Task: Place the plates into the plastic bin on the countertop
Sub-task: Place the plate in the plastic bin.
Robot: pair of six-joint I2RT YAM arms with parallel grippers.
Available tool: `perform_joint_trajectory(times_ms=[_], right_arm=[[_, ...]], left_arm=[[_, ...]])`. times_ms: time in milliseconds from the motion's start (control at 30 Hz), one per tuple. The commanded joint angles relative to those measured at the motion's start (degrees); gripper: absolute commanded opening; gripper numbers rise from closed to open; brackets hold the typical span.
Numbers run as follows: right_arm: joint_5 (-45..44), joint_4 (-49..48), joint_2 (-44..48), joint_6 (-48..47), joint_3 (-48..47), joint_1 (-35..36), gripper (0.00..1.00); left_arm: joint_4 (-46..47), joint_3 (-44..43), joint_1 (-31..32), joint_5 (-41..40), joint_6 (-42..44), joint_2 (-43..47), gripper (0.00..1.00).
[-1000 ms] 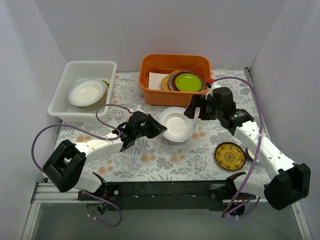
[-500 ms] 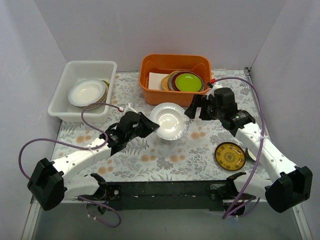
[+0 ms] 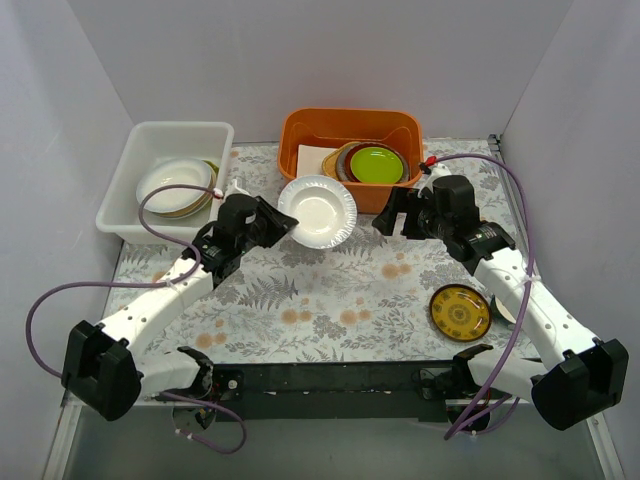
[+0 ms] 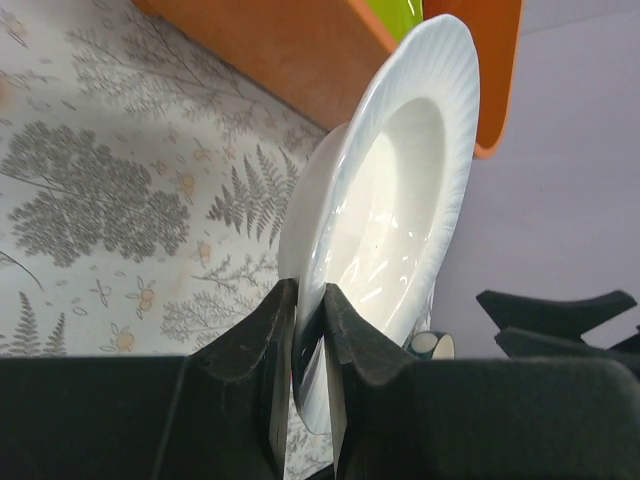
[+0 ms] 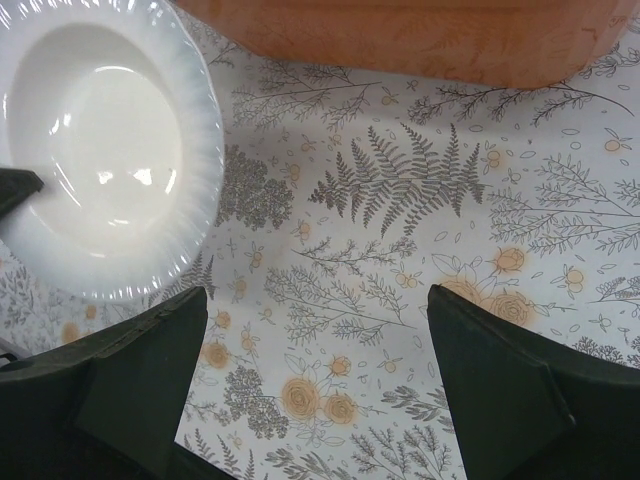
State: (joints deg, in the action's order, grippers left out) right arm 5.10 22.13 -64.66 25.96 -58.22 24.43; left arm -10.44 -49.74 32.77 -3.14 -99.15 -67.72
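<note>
A white ribbed plate [image 3: 318,210] hangs tilted above the countertop [image 3: 330,300], just in front of the orange tub. My left gripper [image 3: 281,223] is shut on its near-left rim; in the left wrist view both fingers pinch the rim of the plate [image 4: 390,200] at my left gripper [image 4: 310,320]. The white plastic bin [image 3: 118,195] stands at the far left with a stack of plates [image 3: 172,185] inside. A dark brown-gold plate [image 3: 460,312] lies at the near right. My right gripper [image 3: 392,214] hovers open to the right of the white plate [image 5: 100,150], with only countertop between its jaws [image 5: 315,370].
The orange tub [image 3: 350,190] sits at the back centre, holding a lime-green plate [image 3: 377,163] on top of other plates. Its wall [image 5: 400,40] is close ahead of my right gripper. Grey enclosure walls stand on three sides.
My left arm has lifted the white plate off the countertop and carried it left and farther back. The right gripper has stayed open, almost in place.
</note>
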Motion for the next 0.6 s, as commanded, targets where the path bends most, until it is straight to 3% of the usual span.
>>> perform_joint_trajectory(times_ms=[0,333,567], right_arm=[[-0.01,-1.91,1.12,-0.03,0.3,-0.34,0.98],[0.26,-1.92,0.77,-0.03,0.56,-0.52,0.98],[0.52,-2.18,0.77,-0.11,0.82,-0.52,0.98]], left_arm=[[2.62,-4.67,-5.87,5.42,1.59,2.77,0.0],[1.47,-8.36,-21.24,14.99,3.7,2.6,0.0],[5.51,-6.87,-30.83,23.78,0.89,1.02,0.0]])
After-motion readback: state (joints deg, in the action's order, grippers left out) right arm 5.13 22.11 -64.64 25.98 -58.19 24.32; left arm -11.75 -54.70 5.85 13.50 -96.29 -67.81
